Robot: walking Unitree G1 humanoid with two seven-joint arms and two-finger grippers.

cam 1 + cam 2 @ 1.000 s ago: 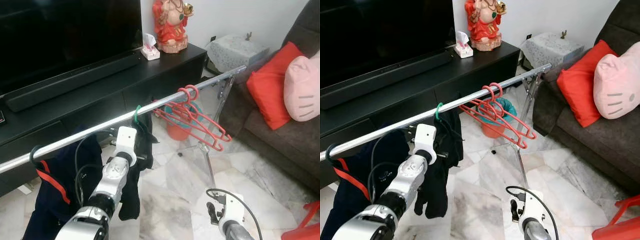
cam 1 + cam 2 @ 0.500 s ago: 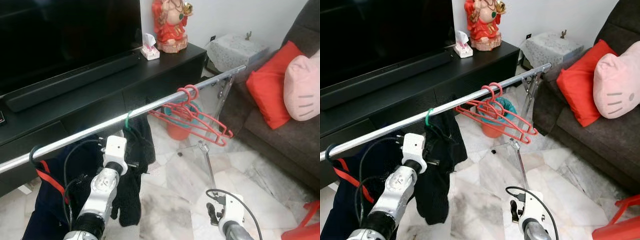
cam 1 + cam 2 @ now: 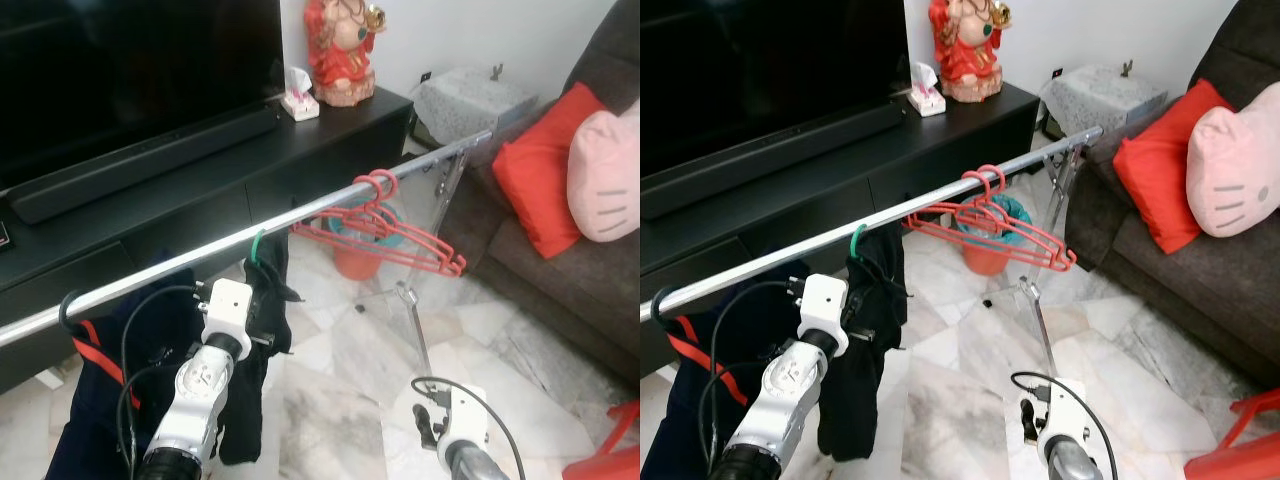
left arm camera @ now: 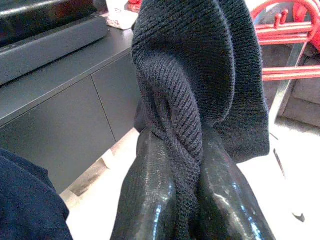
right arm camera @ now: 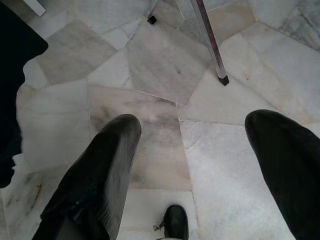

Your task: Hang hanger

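Observation:
A green hanger hook [image 3: 259, 243] sits on the slanting metal rail [image 3: 170, 265], carrying a black knitted garment [image 3: 244, 400]. My left gripper [image 4: 185, 145] is just below the rail, shut on a twisted fold of that knit. The fabric hides its fingers [image 4: 145, 200] in the eye views, where the white wrist [image 3: 228, 305] shows beside the cloth. Further right on the rail hang red hangers [image 3: 385, 225]. My right gripper [image 5: 195, 125] hangs low over the marble floor, open and holding nothing.
A dark blue garment with red trim [image 3: 110, 350] hangs at the rail's left end. Behind the rail stands a black TV cabinet [image 3: 200, 170] with a soundbar. The rack's leg [image 3: 415, 325], an orange bin [image 3: 355, 262] and a sofa with cushions [image 3: 545, 190] lie to the right.
My left arm has shifted left, sliding the green hook and black garment left along the rail. The red hangers have swung up more level.

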